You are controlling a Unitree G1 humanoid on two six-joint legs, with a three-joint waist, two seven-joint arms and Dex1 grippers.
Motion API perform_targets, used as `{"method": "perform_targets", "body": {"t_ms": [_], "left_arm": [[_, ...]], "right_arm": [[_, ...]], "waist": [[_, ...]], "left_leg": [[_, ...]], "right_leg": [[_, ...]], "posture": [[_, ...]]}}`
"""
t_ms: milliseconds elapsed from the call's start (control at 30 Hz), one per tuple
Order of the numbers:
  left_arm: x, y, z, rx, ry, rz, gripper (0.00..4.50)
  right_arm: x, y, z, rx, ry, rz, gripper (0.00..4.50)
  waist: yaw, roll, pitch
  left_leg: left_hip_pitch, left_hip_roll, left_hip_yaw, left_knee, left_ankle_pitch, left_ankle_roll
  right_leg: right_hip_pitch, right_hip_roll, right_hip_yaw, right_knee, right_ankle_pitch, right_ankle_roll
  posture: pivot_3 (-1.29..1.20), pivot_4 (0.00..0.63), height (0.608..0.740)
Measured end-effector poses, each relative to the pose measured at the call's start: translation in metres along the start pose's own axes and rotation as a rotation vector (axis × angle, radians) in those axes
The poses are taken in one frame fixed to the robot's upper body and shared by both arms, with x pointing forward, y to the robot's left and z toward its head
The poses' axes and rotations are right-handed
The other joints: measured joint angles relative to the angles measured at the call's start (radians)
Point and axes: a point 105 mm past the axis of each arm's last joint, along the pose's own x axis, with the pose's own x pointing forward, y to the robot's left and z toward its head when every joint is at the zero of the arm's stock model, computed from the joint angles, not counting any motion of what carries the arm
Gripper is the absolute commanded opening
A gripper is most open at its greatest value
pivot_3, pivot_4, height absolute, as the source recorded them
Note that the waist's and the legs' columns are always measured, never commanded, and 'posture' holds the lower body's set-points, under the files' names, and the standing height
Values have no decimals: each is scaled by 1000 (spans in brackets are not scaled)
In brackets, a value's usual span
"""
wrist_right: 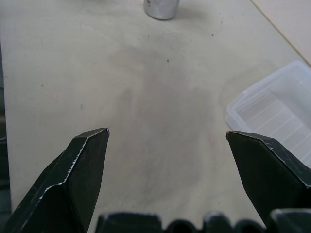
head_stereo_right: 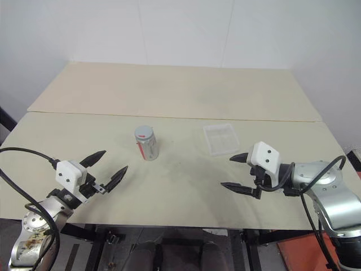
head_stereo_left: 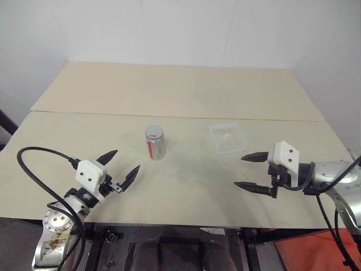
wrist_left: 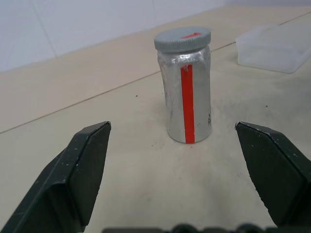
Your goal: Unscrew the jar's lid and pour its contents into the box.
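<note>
Two grippers: both spread wide and empty, hovering over the near part of the worktop (head_stereo_left: pixel 186 186).
Left gripper (head_stereo_left: pixel 120 169): fingers apart, nothing between them; it points toward the jar (head_stereo_left: pixel 154 143), which its wrist view frames squarely between the two fingertips, a short way ahead.
Right gripper (head_stereo_left: pixel 252 172): fingers apart, nothing held; it points in toward the middle of the worktop, with the box (head_stereo_left: pixel 227 138) just beyond its upper finger.
Jar: upright near the worktop's centre, long axis vertical, red stripe facing the robot, lid (wrist_left: pixel 182 39) seated on top.
Box: clear tray, flat on the worktop, near the jar on its right, not touching it.
Nearer arm: the left, by judgement, for the jar; the right lies closer to the box.
Coming move: likely a straight advance of the left gripper to close on the jar's body, leaving the lid free for the right.
</note>
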Motion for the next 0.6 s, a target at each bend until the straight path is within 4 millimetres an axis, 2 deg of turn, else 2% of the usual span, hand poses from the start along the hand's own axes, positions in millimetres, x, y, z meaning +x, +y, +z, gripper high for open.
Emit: {"method": "perform_targets", "body": {"t_ms": [400,467,600], "left_arm": [[4,2,2,-11,-11,-3,4456],[9,2,1,-26,-19,0,4456],[25,-10,-1,-48,-33,-31,4456]], "right_arm": [[1,-2,2,-1,-9,-20,4500],[2,-2,3,1,-12,-28,4500],[3,-1,5,0,-20,-42,4500]], "waist": [[1,0,0],[2,0,0],[2,0,0]], "left_leg": [[0,0,0,0,0,0],[0,0,0,0,0,0],[0,0,0,0,0,0]], "right_leg": [[0,0,0,0,0,0],[0,0,0,0,0,0],[0,0,0,0,0,0]], "posture": [[0,150,740],[0,150,740],[0,150,740]]}}
